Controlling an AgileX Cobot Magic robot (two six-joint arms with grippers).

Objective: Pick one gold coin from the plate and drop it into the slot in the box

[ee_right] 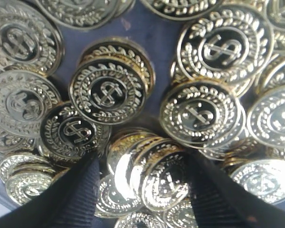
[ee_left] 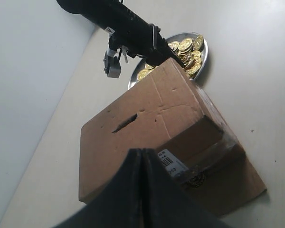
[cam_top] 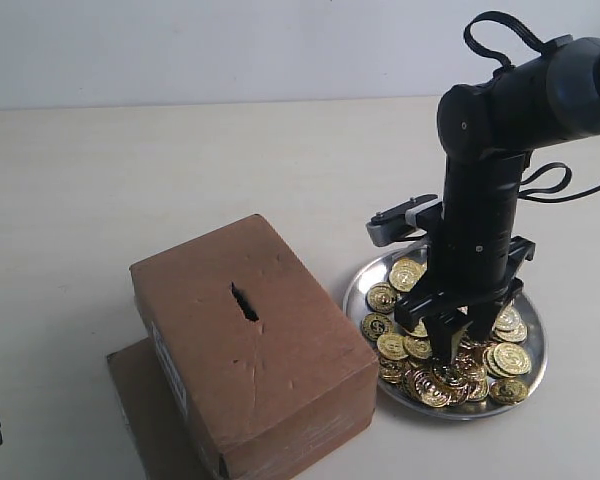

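- We see the right gripper [cam_top: 450, 362], jaws spread, among gold coins [ee_right: 108, 90] on the plate [cam_top: 356, 283].
- The box [cam_top: 280, 350] sits at its nine o'clock; left gripper [ee_left: 141, 161] pressed together.

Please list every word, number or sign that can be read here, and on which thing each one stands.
"$" in a leaf wreath: on the gold coins in the plate.
White label on the box: barcode and digits, too blurred to read.
Dark round print near that label: unreadable.
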